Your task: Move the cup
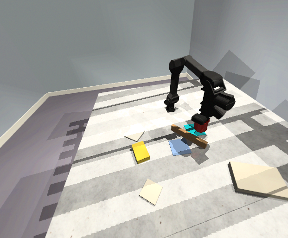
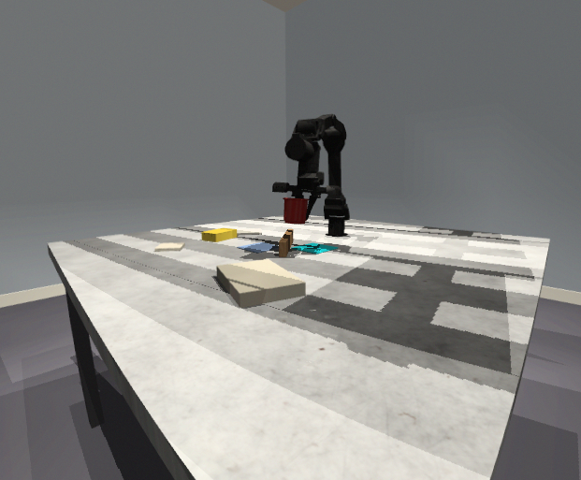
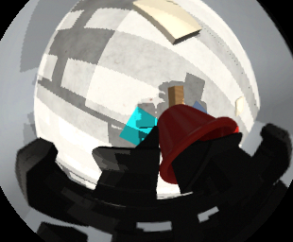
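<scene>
The cup (image 1: 201,127) (image 2: 295,210) (image 3: 183,125), red, was held directly below the gripper (image 1: 201,119) (image 2: 297,196) (image 3: 159,128), raised off the table (image 1: 104,209) (image 2: 290,368) (image 3: 127,54). The gripper was found pinching the cup's wall, one finger inside the mouth and the other against the outside. In the exterior view the cup hung about upright, mouth toward the gripper; its contents could not be made out.

Lower than the gripper, the cyan pad (image 1: 189,128) (image 2: 327,247) (image 3: 138,117) lay flat on the table near the cup's position. Whether the cup was squarely above that pad could not be determined. The wooden bar (image 1: 188,136) (image 2: 283,245) (image 3: 176,95) stood below gripper height, between the cyan pad and the blue pad (image 1: 179,147) (image 2: 258,247) (image 3: 199,107). The blue pad lay beyond the bar from the gripper.

Farther from the gripper were noted a yellow block (image 1: 140,151) (image 2: 219,234) and, well apart from it, a thick beige slab (image 1: 259,181) (image 2: 261,282) (image 3: 169,18), both resting on the table
</scene>
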`<action>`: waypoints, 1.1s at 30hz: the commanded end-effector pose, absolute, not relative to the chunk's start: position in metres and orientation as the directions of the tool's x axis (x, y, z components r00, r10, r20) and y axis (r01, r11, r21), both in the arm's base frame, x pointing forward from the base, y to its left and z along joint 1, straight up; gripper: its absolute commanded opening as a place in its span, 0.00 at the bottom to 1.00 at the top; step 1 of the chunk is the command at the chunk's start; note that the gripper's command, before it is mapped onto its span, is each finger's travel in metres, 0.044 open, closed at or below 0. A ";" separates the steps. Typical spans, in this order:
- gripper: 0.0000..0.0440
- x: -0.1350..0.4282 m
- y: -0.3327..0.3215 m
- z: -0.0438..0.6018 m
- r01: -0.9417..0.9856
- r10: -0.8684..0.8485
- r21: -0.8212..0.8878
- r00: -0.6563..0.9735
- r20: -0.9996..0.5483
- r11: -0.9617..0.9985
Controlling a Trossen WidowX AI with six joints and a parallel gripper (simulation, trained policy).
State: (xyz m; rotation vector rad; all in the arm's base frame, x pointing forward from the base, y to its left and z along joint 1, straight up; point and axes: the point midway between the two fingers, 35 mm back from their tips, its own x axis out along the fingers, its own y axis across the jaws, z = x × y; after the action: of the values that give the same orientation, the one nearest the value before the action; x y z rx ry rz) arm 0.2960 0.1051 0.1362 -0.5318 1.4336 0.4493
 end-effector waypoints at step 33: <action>0.03 0.241 0.106 0.063 -0.550 -0.040 -0.094 0.110 -0.993 0.830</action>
State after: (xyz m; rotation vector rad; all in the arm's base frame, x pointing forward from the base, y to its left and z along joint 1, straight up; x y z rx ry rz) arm 0.2462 0.1081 0.0674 -0.5077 1.4260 0.4094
